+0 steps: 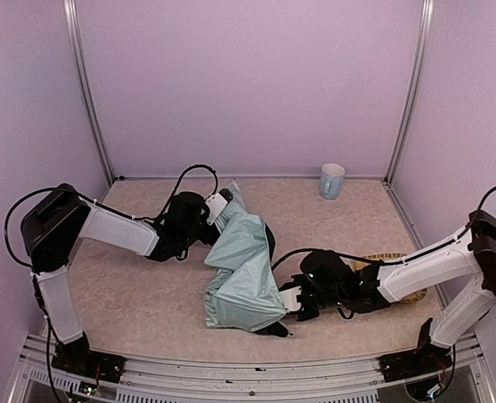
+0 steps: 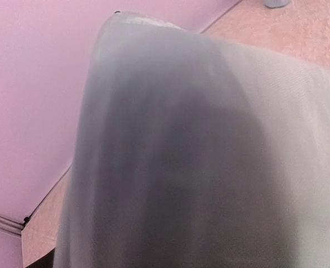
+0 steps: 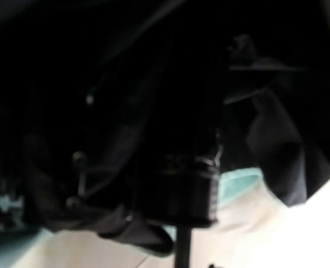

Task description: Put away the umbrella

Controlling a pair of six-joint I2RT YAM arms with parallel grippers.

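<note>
The umbrella lies collapsed in the middle of the table, its mint fabric bunched in folds with black lining showing at the edges. My left gripper is at its far tip. The left wrist view is filled by the fabric, which hides the fingers, so I cannot tell how those jaws stand. My right gripper is at the near end, tucked under the canopy. In the right wrist view, the black ribs, the runner and the thin shaft show, and the shaft runs straight down into the jaws.
A pale blue mug stands at the back right by the wall. A woven yellow mat lies under the right forearm. Metal frame posts stand in both back corners. The purple walls close in on three sides.
</note>
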